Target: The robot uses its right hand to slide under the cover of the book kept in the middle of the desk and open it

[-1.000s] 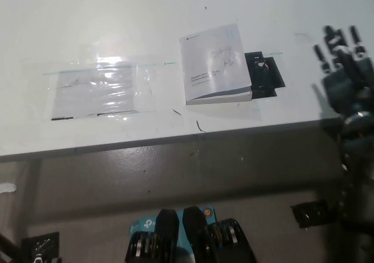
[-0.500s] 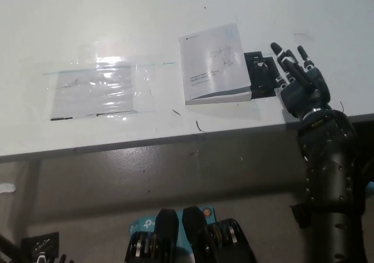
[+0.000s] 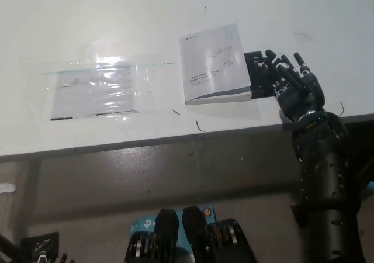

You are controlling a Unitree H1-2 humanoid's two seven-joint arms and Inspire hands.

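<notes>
Book lies closed and flat near the middle of the desk, close to the front edge, with its white cover facing up. Judged from its thin profile, the book is light and the cover is a flexible paper sheet; it likely bends easily and can slide on the smooth desk when pushed from the side. The best entry point appears to be the right edge of the cover, where the fingertips can slip under it and lift toward the left; the spine side cannot be confirmed from this view.

Right hand hovers just right of the book, holding nothing, fingers spread and extended toward the book. The left hand is only just in view at the bottom-left corner.

A black patch lies on the desk touching the right edge of the book, directly beneath the fingers; whether it is raised or flat cannot be told. A clear plastic sheet lies well left of the book and does not obstruct the approach. No other object blocks the right edge
</notes>
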